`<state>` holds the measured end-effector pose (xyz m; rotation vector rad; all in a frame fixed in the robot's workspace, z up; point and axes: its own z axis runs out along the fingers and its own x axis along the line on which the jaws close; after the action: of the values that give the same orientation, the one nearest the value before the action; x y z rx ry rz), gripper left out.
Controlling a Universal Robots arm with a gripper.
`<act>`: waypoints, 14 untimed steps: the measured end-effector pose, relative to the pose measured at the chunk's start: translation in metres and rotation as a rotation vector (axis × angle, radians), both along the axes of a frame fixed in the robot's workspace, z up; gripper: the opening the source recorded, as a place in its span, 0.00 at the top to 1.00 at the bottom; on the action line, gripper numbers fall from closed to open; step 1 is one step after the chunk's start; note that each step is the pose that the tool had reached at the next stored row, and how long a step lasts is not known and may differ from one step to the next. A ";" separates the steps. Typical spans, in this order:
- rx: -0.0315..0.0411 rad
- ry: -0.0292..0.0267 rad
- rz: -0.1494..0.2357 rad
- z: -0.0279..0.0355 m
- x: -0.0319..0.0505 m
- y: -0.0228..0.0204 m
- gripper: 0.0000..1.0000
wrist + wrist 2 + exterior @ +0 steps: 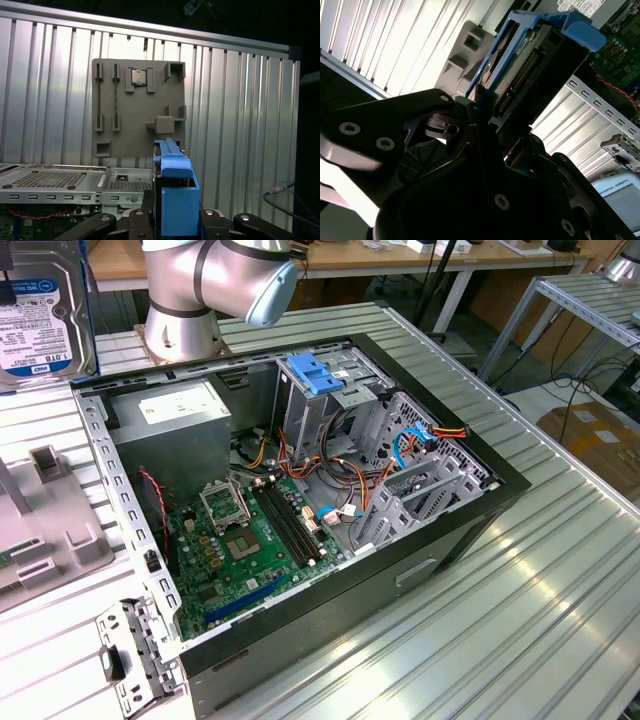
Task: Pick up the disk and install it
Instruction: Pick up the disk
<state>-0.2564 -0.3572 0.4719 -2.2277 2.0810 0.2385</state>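
Jaws clamp the disk [40, 325] upright, just outside the open case [300, 625] edge.

In the exterior view the disk [35, 325] is cut by the picture's edge, as is the arm [215, 280]. In the second wrist view the hand [480, 107] covers the disk's nearest end, and the tabletop [395, 45] behind the hand's dark body is hidden.

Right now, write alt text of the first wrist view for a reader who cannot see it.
The gripper holds the disk, blue rail toward the camera, on edge between its fingers. Beyond it a grey fixture plate lies on the ribbed metal table, with the computer case alongside.
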 end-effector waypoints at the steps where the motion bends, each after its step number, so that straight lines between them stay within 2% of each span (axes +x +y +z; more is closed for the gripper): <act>1: 0.0000 0.0000 0.000 0.0000 0.0005 -0.0002 0.64; 3: 0.0000 0.0000 0.000 0.0000 0.0014 -0.0006 0.64; 6: -0.0001 0.0000 0.000 0.0000 0.0179 -0.0108 0.64; 14: 0.0000 0.0000 0.000 0.0000 0.0221 -0.0132 0.64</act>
<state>-0.2343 -0.3704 0.4719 -2.2277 2.0810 0.2384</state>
